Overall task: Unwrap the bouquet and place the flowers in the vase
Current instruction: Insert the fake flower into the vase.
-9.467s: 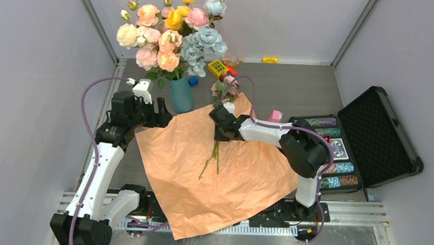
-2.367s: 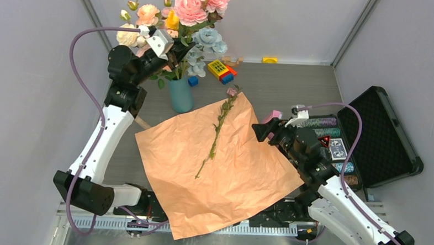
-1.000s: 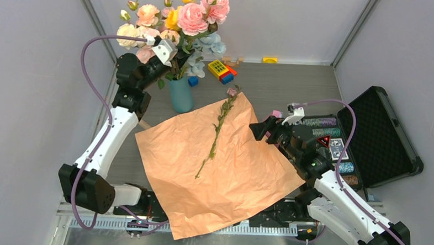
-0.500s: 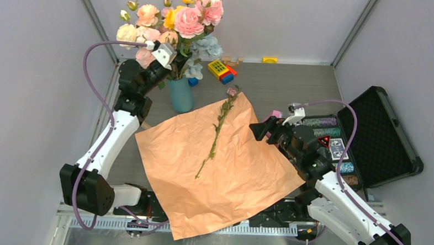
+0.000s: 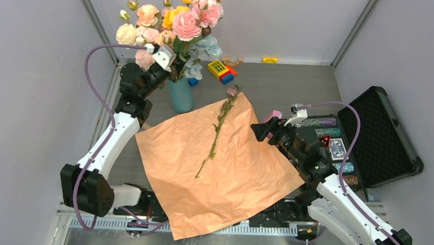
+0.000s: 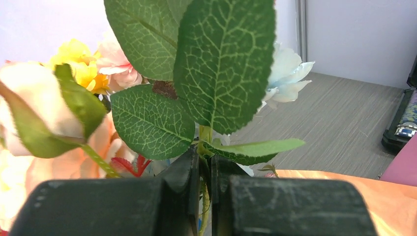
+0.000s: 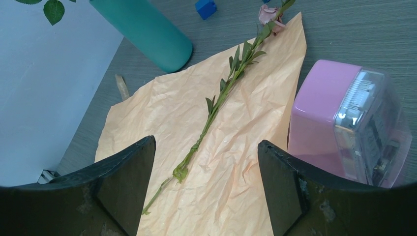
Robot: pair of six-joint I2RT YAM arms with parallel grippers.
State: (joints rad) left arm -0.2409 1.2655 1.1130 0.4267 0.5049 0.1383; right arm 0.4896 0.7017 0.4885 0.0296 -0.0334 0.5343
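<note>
Grey wood-grain worktop [image 5: 293, 87] carries flattened crinkled orange kraft paper [image 5: 229, 178]. One thin leafy green stem [image 5: 217, 134] lies on it ahead of the right end effector [image 7: 206, 191], whose jaws gape wide and empty, seemingly ready to fetch it. Left end effector [image 6: 205, 167] pinches a broad-leaved flower stem [image 6: 204, 133] just above the tall teal vase [image 5: 180, 94], apparently to seat it.

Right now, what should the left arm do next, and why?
Probably ease the stem down into the vase and then open: the left fingers are shut on a leafy stem just above the vase, with its pink bloom standing among the other flowers.
</note>
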